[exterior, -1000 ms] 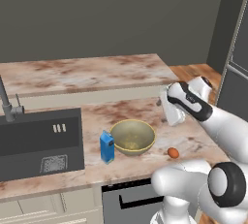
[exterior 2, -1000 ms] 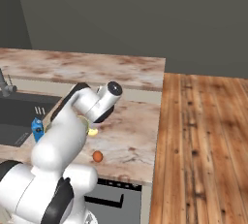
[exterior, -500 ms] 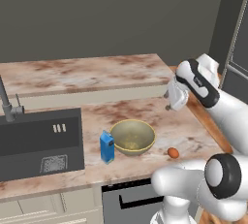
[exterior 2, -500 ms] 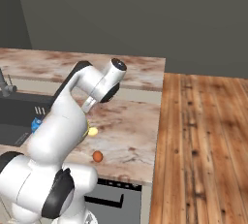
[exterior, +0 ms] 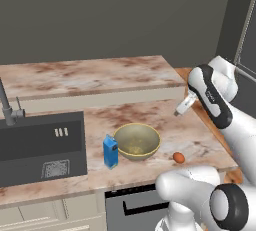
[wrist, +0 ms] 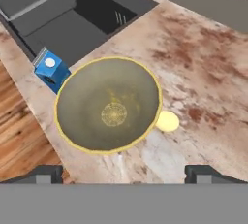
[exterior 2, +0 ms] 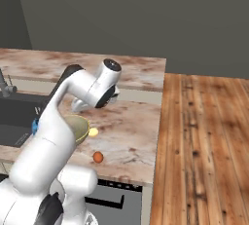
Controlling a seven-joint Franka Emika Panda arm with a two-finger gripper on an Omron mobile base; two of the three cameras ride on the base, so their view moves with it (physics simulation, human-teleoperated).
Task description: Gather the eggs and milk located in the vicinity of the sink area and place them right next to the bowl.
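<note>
Hand (wrist: 123,172) hangs released above bowl (wrist: 107,104); milk (wrist: 51,69) and pale egg (wrist: 167,120) touch its rim.

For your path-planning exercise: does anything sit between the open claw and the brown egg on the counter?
Nothing visible does. The claw hangs open above the counter, right of the bowl. The brown egg lies apart near the front edge, with bare counter around it. The milk and pale egg stand beside the bowl, off that line.
</note>
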